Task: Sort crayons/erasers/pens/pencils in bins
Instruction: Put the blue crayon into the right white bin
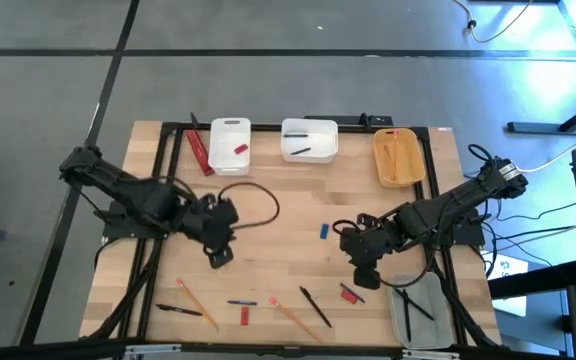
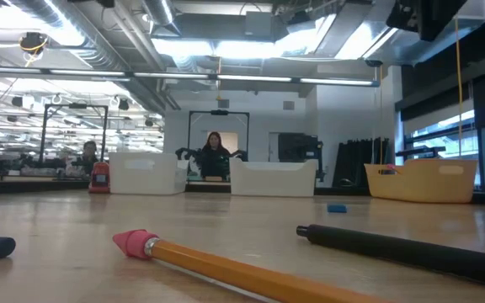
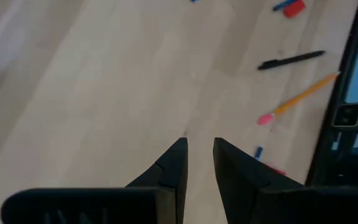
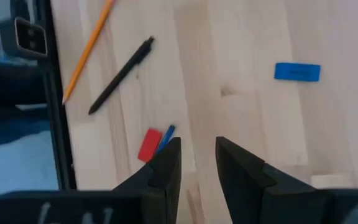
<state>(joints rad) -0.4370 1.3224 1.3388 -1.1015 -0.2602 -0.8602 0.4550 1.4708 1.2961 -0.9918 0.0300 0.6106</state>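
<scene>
Near the table's front edge lie two orange pencils (image 1: pixel 196 303) (image 1: pixel 293 315), black pens (image 1: pixel 178 310) (image 1: pixel 315 305), a blue-and-black stick (image 1: pixel 241 302) and red erasers (image 1: pixel 244 316) (image 1: pixel 349 294). A blue eraser (image 1: pixel 323 231) lies mid-table. At the far edge stand a narrow white bin (image 1: pixel 230 145), a wider white bin (image 1: pixel 309 140) and a yellow-orange bin (image 1: pixel 400 157). A translucent grey bin (image 1: pixel 420 308) sits at the near right. My left gripper (image 1: pixel 218 250) (image 3: pixel 199 144) hovers open over bare wood. My right gripper (image 1: pixel 365 275) (image 4: pixel 197 144) hovers open beside the red eraser (image 4: pixel 149 145).
A red flat object (image 1: pixel 200 152) lies left of the narrow white bin. A black cable (image 1: pixel 258 195) loops across the table's middle. A black frame (image 1: pixel 298 126) runs along the table's edges. In the low view, people sit in the room behind the table.
</scene>
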